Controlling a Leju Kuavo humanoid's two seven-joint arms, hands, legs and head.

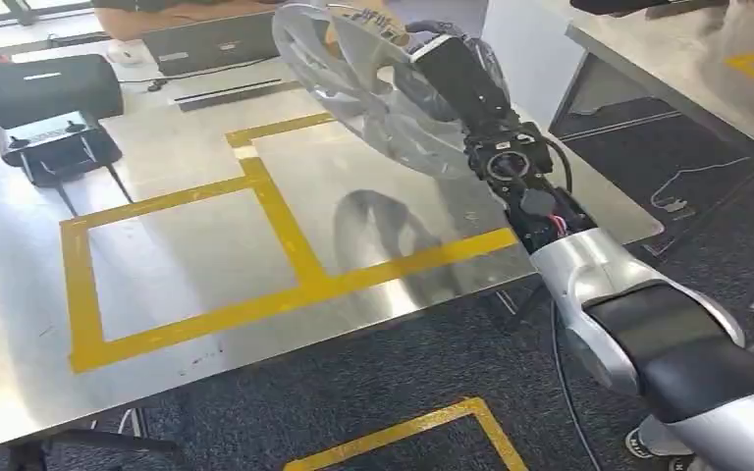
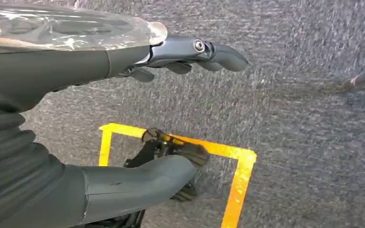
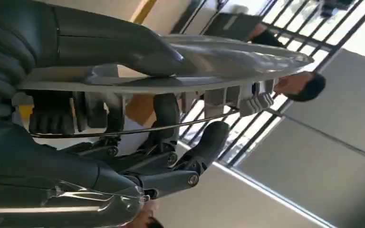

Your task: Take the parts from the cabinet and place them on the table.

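Half-hidden right hand (image 1: pixel 449 69) behind hubcap (image 1: pixel 353 78)

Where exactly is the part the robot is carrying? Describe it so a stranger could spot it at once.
Start at the steel table with its yellow tape squares. Above its far right corner, the right hand holds a silver wheel cover by its rim. It is the only round, spoked, shiny disc there; its neighbours are black boxes.

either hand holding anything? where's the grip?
Right hand grips the silver wheel cover at its rim, thumb on one face, fingers behind. Left hand holds nothing.
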